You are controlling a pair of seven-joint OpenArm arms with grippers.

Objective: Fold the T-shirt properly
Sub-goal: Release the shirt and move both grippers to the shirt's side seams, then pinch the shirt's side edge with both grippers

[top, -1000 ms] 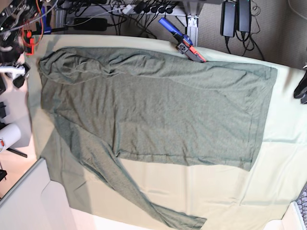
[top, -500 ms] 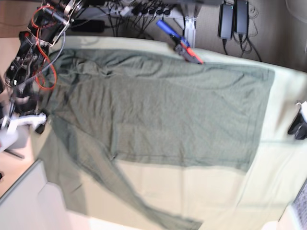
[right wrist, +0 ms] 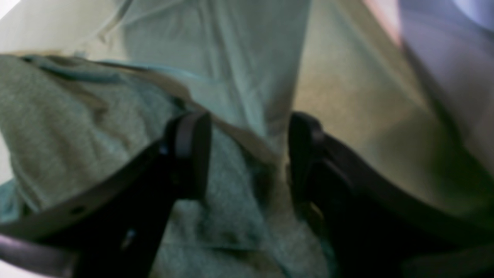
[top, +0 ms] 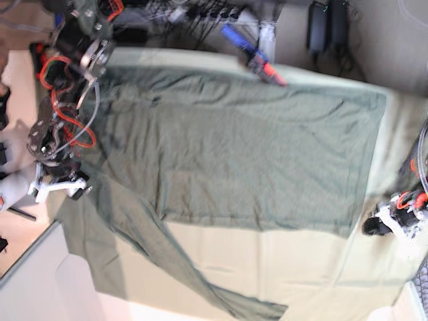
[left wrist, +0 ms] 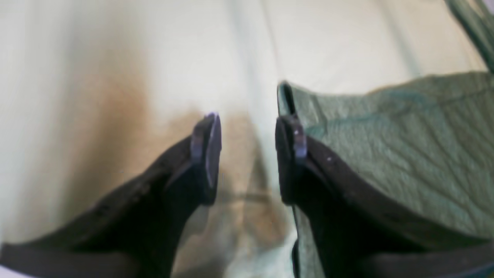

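I am looking at the large dark olive-green knit T-shirt point(top: 234, 154), lying spread nearly flat across the pale mint-green table cloth point(top: 281, 261). It fills the middle of the base view, with one long sleeve point(top: 174, 257) trailing toward the lower centre of the frame.

Step in hand, as I judge it: both arms are lining up on the shirt's edges for a first fold. Nothing is gripped yet.

The right gripper point(right wrist: 247, 154) is hovering at the left edge of the base view, over the shoulder end. In its wrist view the jaws are standing well apart, with bunched green fabric beneath and between them; I cannot tell whether the pads are touching cloth.

The left gripper point(left wrist: 247, 154) is sitting at the lower right of the base view, just beside the hem corner point(left wrist: 285, 90). Its jaws are parted to a moderate gap and holding nothing. One finger is lying over the shirt's edge; the other is over bare table cloth.

Next move, in my judgement: each gripper needs to come down so that the fabric edge lies between its fingers, then pinch. The thin knit may slide or bunch, so I am expecting a shallow approach to work best.

A blue and orange tool point(top: 257, 53) is lying at the top edge, touching the shirt.
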